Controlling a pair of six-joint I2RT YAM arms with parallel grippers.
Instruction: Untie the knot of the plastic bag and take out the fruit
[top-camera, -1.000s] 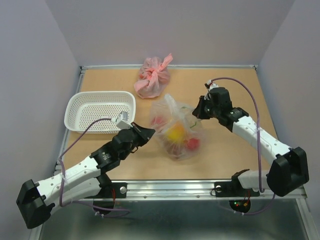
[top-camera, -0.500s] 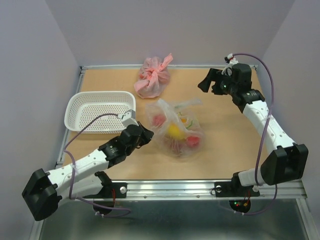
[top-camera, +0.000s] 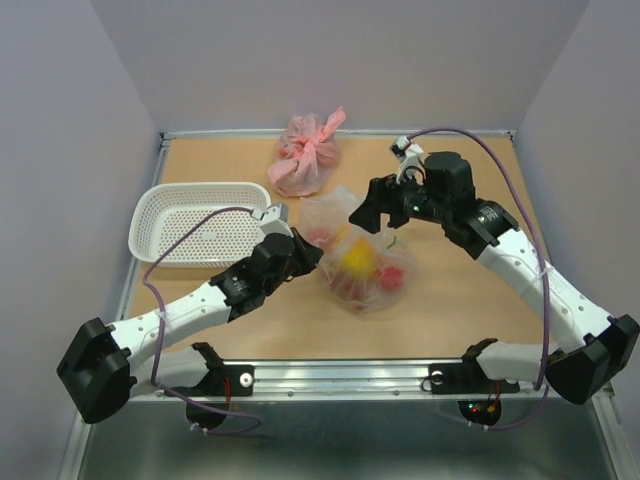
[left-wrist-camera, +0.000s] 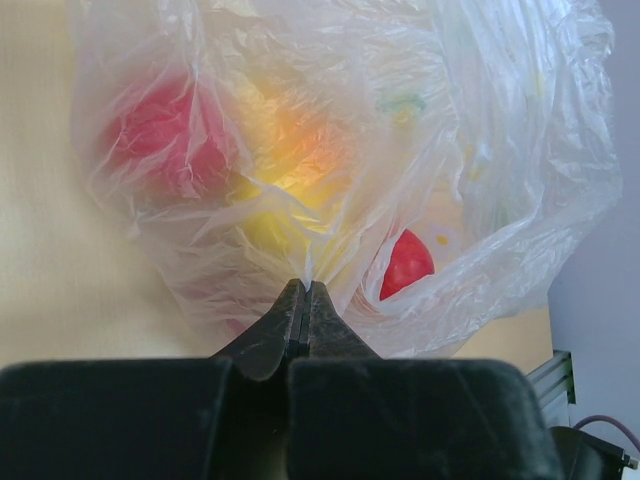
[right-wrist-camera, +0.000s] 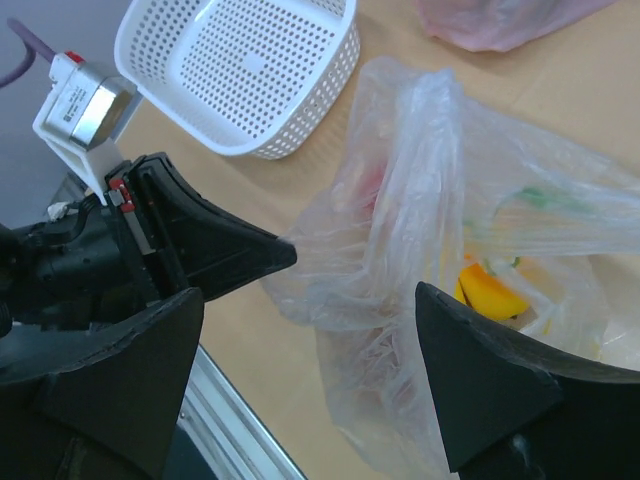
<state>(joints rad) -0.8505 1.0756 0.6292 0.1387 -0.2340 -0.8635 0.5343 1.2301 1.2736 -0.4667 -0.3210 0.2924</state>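
Note:
The clear plastic bag (top-camera: 372, 290) lies crumpled at mid-table, its top a loose upright flap of film (right-wrist-camera: 425, 150); no knot shows. Inside are fruit: a yellow one (top-camera: 358, 262), a red one (top-camera: 394, 277) and another red one (left-wrist-camera: 160, 135). My left gripper (top-camera: 313, 252) is shut on a pinch of the bag's left wall (left-wrist-camera: 306, 283). Just above the bag's top, my right gripper (top-camera: 366, 216) hangs open, its fingers (right-wrist-camera: 490, 390) either side of the film without touching it.
A white perforated basket (top-camera: 160, 215) stands left of the bag. A tied pink bag (top-camera: 308, 155) sits at the back middle. A metal rail (top-camera: 340, 375) runs along the near edge and grey walls enclose the table.
My right gripper let go, opened, swung up to the back right, then came back down over the bag's top. My left gripper pushed slightly right, still pinching the bag.

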